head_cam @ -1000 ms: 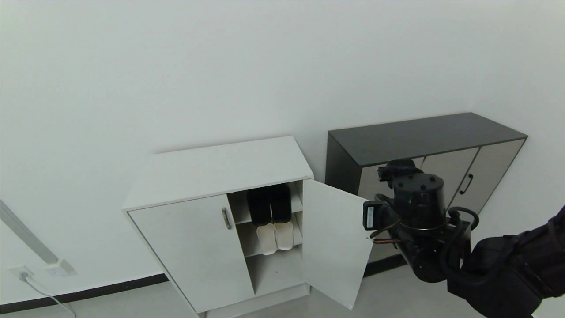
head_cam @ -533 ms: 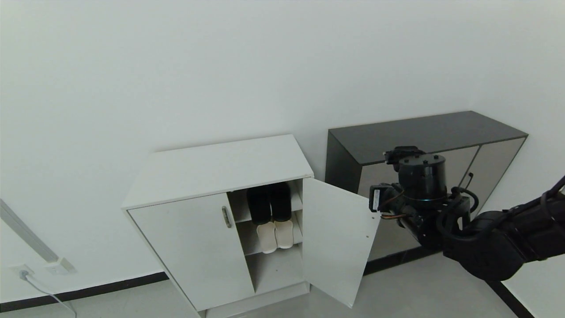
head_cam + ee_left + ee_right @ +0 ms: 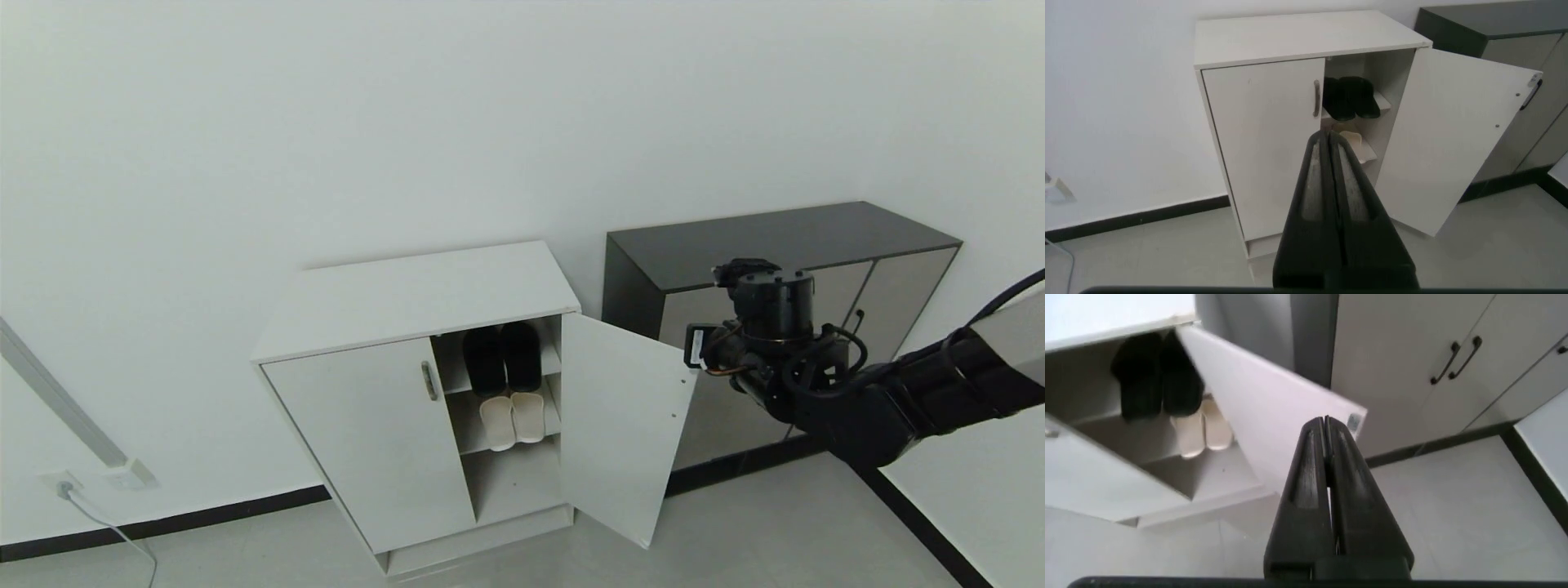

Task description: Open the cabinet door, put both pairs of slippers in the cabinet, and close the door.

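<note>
Right gripper (image 3: 1327, 425), fingers pressed together and empty, hangs just beside the free edge of the open cabinet door (image 3: 624, 425). Black slippers (image 3: 502, 358) and white slippers (image 3: 513, 418) sit shelved inside. That stiff, light panel should swing easily if pushed near its free edge.

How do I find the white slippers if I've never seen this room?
Look for the white cabinet, left of the dark cabinet, with its right door swung open. Inside, the white slippers sit on the middle shelf. They are the pale pair, directly under the black slippers.
</note>
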{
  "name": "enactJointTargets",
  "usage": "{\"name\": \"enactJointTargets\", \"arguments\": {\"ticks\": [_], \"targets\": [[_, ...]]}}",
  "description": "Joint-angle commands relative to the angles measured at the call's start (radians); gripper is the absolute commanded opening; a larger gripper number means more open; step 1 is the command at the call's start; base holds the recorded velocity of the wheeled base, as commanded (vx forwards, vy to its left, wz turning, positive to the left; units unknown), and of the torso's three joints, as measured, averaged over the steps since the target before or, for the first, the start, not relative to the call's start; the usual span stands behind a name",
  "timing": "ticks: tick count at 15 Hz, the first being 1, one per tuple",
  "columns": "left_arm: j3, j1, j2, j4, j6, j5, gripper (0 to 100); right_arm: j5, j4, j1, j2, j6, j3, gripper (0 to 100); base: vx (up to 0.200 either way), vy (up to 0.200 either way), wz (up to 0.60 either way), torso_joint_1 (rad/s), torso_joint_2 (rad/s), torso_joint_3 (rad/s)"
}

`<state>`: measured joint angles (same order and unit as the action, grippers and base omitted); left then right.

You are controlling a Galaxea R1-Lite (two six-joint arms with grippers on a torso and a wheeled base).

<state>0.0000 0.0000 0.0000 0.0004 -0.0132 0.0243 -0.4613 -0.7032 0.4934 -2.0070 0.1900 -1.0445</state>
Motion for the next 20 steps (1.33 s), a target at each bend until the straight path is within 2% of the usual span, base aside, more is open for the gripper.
{"name": "enactJointTargets", "arguments": {"ticks": [1, 4, 11, 20], "targets": [[0.0, 0.0, 0.002, 0.0, -0.002, 0.0, 0, 0.019, -0.001, -0.053, -0.108, -0.001, -0.101, 0, 0.0, 0.0, 0.0, 0.0, 0.0, 0.0], [0.0, 0.0, 0.0, 0.0, -0.002, 0.0, 0, 0.069, 0.001, -0.096, -0.194, -0.001, -0.193, 0, 0.0, 0.0, 0.0, 0.0, 0.0, 0.0], [0.0, 0.0, 0.002, 0.0, -0.004, 0.002, 0, 0.085, 0.03, -0.142, -0.389, -0.001, -0.397, 0, 0.0, 0.0, 0.0, 0.0, 0.0, 0.0], [0.0, 0.0, 0.002, 0.0, -0.005, 0.003, 0, 0.089, 0.044, -0.185, -0.481, 0.0, -0.474, 0, 0.0, 0.0, 0.0, 0.0, 0.0, 0.0]]}}
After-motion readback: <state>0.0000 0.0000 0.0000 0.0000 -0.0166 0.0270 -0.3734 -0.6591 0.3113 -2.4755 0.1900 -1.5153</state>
